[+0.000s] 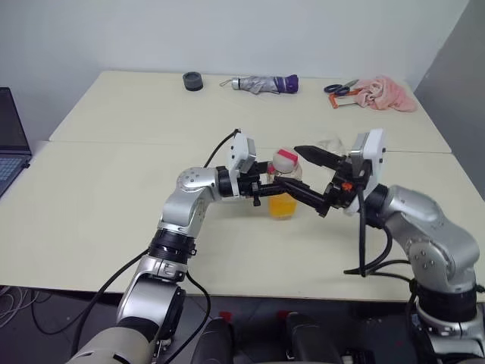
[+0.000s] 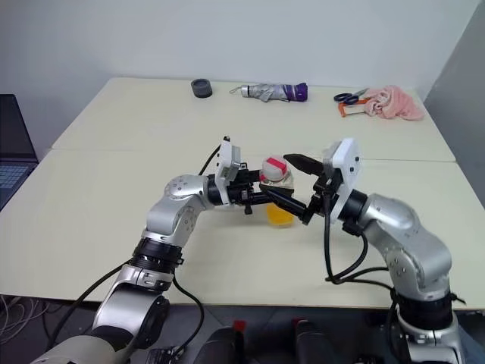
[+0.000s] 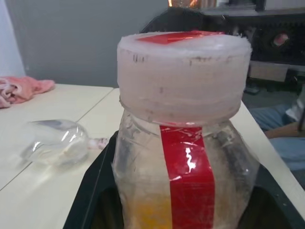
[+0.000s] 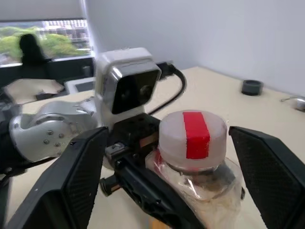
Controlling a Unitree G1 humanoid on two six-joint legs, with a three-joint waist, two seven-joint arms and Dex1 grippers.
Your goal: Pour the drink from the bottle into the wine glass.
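Left gripper [image 1: 267, 189]: clamped on the bottle's body from the robot's left side, fingers pointing level toward the right; both fingers press the clear walls below the shoulder.
Right gripper [image 4: 164, 157]: spread wide, one finger on each side of the cap, neither finger touching it in the right wrist view.
Bottle [image 1: 283, 188]: upright, held just above or on the near table, between the two arms at the middle of the scene; whether its base touches the surface cannot be told.
Cap [image 3: 183, 76]: white with a red stripe across the top, seated on the bottle's neck.
Label stripe [image 3: 188, 174]: red, vertical, running down the side facing the left wrist camera.
Drink [image 1: 282, 205]: orange-yellow, filling the lower part of the bottle.
Wine glass [image 3: 55, 143]: clear, lying on its side on the table beyond the bottle, near the right gripper's upper finger in the head views.
Table [image 1: 114, 220]: two pale tabletops joined edge to edge.
Obstructions: right gripper fingers flank the cap; left wrist camera housing [image 4: 126, 81] sits just behind the bottle.
Far table items: dark tape roll [image 1: 192, 80], folded umbrella [image 1: 265, 83], scissors [image 1: 341, 88], pink cloth [image 1: 385, 93], all well apart from the bottle.
Left edge: laptop [image 1: 10, 140], well clear of both arms.
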